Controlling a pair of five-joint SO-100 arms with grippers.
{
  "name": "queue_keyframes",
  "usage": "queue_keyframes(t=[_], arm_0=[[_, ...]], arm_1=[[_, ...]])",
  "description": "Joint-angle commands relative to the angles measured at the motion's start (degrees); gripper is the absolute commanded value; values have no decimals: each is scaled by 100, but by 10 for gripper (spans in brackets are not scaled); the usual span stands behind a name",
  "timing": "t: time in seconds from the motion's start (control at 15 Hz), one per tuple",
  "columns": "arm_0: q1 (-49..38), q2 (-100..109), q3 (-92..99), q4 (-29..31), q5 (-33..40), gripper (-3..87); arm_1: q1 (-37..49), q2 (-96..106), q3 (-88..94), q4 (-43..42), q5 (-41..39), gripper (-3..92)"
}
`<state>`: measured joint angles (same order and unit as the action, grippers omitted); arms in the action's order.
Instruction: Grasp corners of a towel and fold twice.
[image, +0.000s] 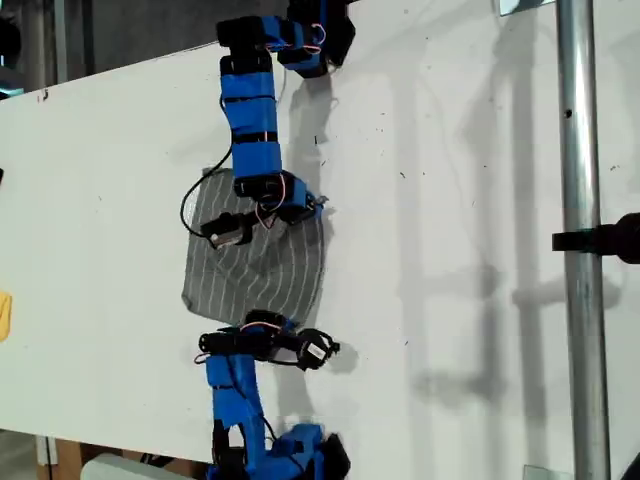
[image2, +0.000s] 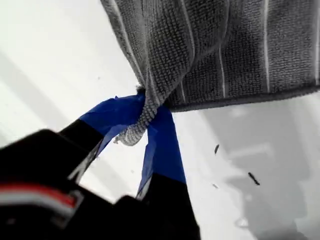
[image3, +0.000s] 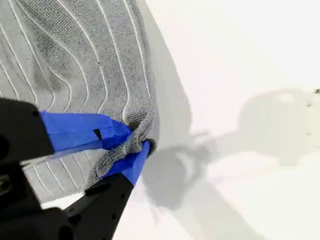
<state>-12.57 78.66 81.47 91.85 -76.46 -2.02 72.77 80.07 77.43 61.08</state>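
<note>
Your first gripper (image2: 142, 127) is clamped on 1 corner of the grey striped towel (image: 262, 262), the tip pinched between its blue jaws and the cloth hanging off it. Your second gripper (image3: 134, 142) pinches another corner the same way. In the exterior view, both held corners sit on the towel's right-hand edge, so the fold should carry that edge toward the exterior view's left, with the cloth bunched between the 2 arms. The white tabletop (image: 450, 250) is open to the exterior view's right, before the metal pole (image: 583, 240).
</note>
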Motion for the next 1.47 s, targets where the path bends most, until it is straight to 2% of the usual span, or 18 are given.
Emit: queue_keyframes(t=[0.0, 0.2, 0.33, 0.53, 0.8, 1.0, 1.2, 1.4], arm_0=[[1063, 729, 369, 62, -993, -29], [1969, 826, 439, 97, -1969, -29], [1705, 940, 545, 123, -1837, -29], [519, 949, 510, 176, -686, -29], [-1573, 492, -343, 211, 1582, -29], [-2698, -765, -1916, 360, 2848, -29], [-3419, -1477, -3067, 378, 3243, -29], [-3797, -1266, -3252, 281, 3357, -29]], arm_1=[[-694, 765, 9, 220, 519, -3], [-1433, 1002, -44, 334, 1151, -3], [-1213, 1248, 237, 290, 1248, -3], [-229, 1468, 589, 290, 826, -3], [1380, 1608, 686, 237, -413, -3], [2540, 1644, 571, 132, -1468, -3], [3560, 1644, 352, -149, -2487, -3], [4131, 1661, -457, 105, -3103, -3]])
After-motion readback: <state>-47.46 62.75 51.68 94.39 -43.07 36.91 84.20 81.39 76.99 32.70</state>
